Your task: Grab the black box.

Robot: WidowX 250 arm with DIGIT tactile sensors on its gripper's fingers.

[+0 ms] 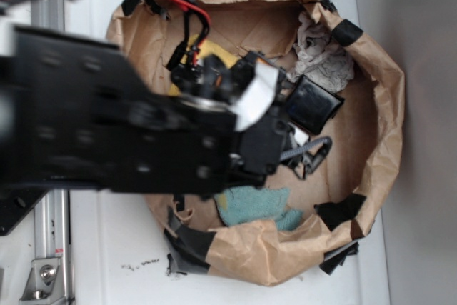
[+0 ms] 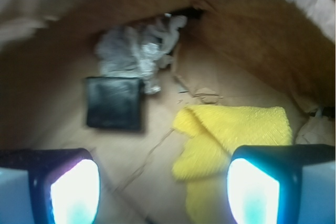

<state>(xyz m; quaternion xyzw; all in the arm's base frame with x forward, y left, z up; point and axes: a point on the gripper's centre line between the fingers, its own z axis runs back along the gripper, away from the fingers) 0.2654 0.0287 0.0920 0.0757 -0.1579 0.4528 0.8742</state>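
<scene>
On crumpled brown paper [image 2: 247, 51], glossy square black box [image 2: 114, 103], nubbly yellow cloth [image 2: 236, 129]

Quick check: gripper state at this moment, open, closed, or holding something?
Gripper: open, jaws spread wide with nothing between them; the black box lies ahead on the brown paper, not grasped.

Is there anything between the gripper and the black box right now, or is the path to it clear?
Nothing visible blocks it. In the wrist view the black box lies bare on the brown paper, ahead and left of the open gripper. The grey crumpled rag touches its far edge; the yellow cloth lies apart, to the right.
</scene>
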